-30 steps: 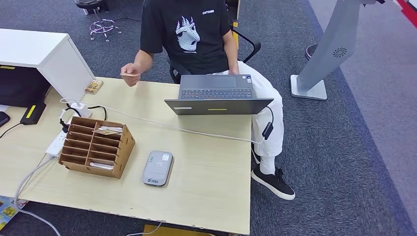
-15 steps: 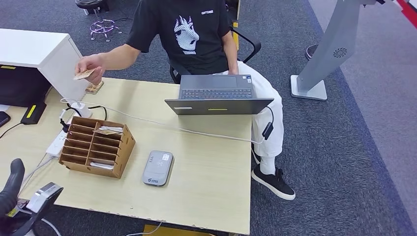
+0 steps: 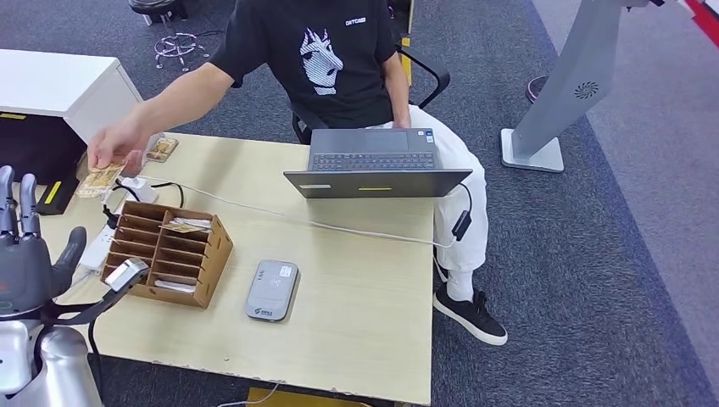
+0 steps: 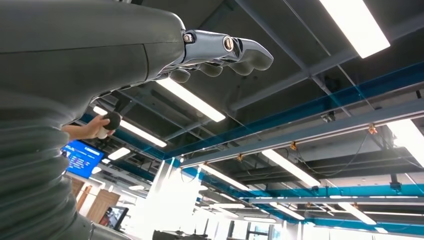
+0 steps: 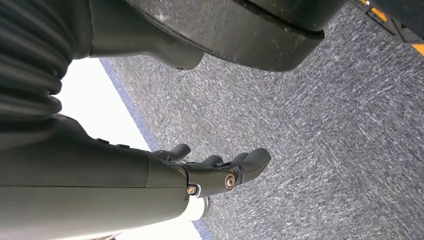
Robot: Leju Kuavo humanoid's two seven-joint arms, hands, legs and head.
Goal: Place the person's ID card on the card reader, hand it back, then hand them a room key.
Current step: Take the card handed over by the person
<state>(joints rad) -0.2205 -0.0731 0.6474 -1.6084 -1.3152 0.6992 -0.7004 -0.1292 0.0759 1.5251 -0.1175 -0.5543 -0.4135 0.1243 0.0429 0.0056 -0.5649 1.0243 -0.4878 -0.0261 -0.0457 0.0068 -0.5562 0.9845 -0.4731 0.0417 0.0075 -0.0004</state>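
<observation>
I'm seeing my left hand (image 3: 25, 254) raised at the table's (image 3: 356, 288) left edge, fingers apart, holding nothing. Person's hand (image 3: 114, 148) is holding the ID card (image 3: 100, 180) out just beyond it, not touching. Reader (image 3: 272, 290) is lying mid-table. My right hand (image 5: 220, 172) is hanging over carpet, fingers loosely apart, nothing in it.

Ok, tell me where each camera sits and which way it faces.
Head view: high on the body, looking down at the table; left robot hand raised toward the person's card.
Left wrist view: behind the left robot hand, facing the ceiling; both show this hand.
Right wrist view: behind the hanging right robot hand, facing carpet.
</observation>
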